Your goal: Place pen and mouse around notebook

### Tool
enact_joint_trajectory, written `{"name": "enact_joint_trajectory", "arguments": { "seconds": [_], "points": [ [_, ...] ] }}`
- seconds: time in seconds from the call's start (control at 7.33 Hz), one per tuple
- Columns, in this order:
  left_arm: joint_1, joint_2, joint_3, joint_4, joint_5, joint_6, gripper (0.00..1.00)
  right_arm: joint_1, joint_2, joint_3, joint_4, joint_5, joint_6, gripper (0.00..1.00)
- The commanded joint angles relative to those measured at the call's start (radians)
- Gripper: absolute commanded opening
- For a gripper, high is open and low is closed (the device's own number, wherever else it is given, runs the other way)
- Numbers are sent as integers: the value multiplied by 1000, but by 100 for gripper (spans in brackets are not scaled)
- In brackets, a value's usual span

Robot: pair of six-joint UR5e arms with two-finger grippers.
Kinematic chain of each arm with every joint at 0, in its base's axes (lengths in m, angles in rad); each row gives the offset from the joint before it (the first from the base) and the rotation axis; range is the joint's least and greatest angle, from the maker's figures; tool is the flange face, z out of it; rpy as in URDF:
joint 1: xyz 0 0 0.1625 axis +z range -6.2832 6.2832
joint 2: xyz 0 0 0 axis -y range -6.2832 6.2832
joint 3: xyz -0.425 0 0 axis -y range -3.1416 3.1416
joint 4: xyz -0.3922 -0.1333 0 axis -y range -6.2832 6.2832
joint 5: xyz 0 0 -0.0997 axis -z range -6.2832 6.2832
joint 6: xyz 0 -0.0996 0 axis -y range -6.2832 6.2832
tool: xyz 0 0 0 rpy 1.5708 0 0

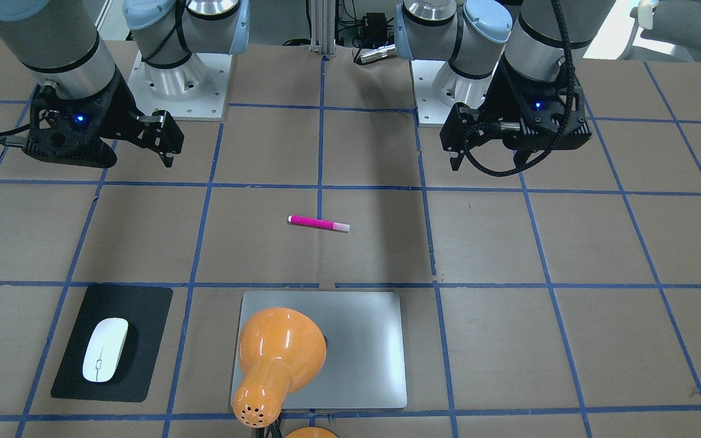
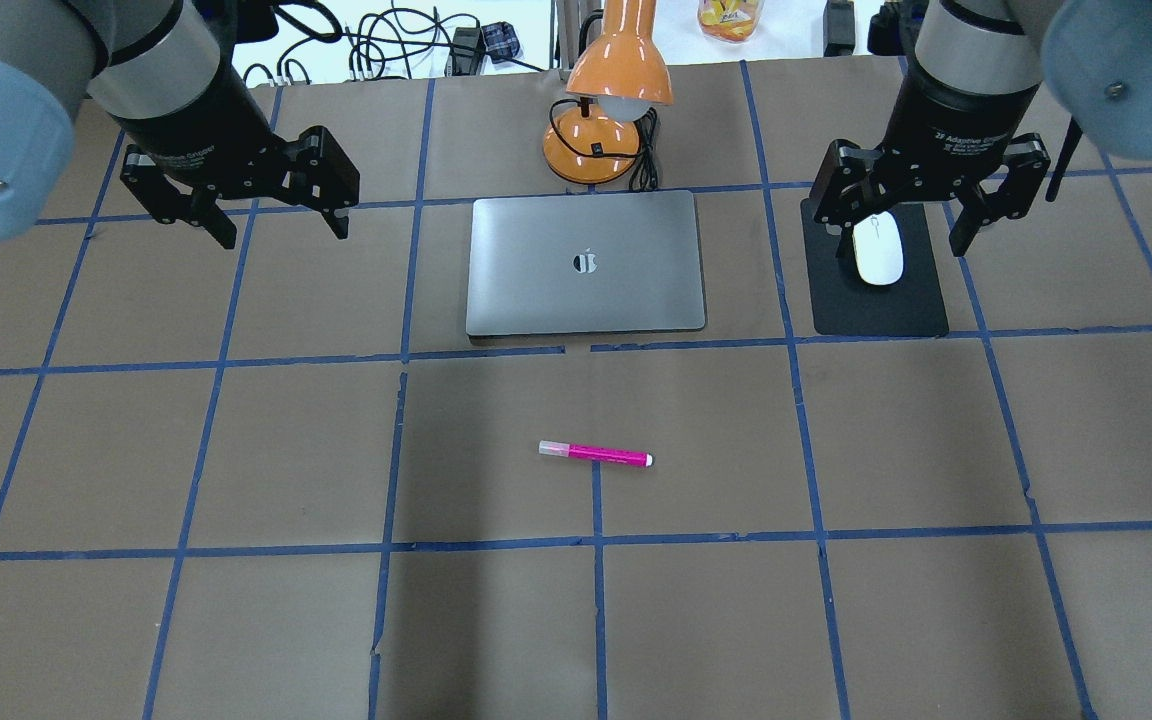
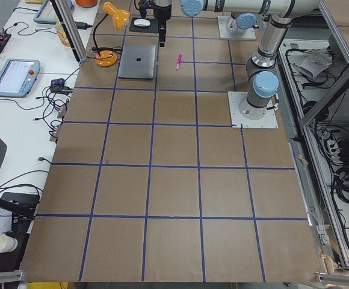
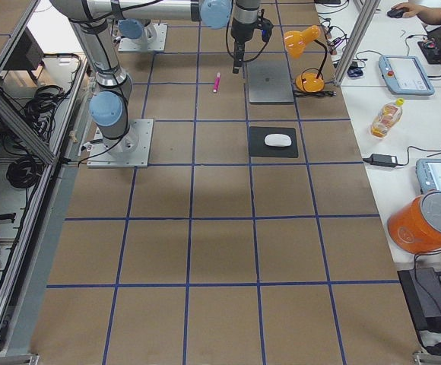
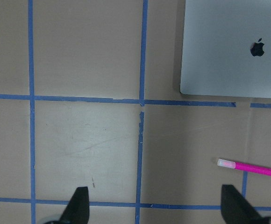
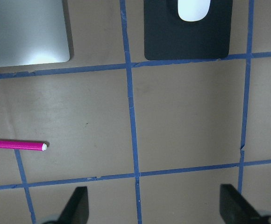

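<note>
Pen (image 2: 596,453) is found lying flat, well apart from the notebook (image 2: 586,262) on the robot's side, its long axis parallel to the notebook's near edge. Left gripper (image 2: 283,235) and right gripper (image 2: 901,248) are both held spread and empty; neither is judged clearly nearer.

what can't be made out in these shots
Front-facing view: glossy orange lamp shade covers one corner of the flat silver-grey metallic notebook.
Right wrist view: small white oval mouse cut by the top edge; slim magenta-pink pen, cap end cut by the left edge.
</note>
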State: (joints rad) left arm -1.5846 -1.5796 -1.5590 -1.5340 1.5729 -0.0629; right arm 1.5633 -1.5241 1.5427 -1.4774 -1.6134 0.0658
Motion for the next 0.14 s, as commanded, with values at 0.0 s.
{"name": "enact_joint_trajectory", "arguments": {
  "seconds": [0.0],
  "points": [
    [0,6,-6,0,-1,0,100,-8,-18,5,6,-2,-3,100]
  ]
}}
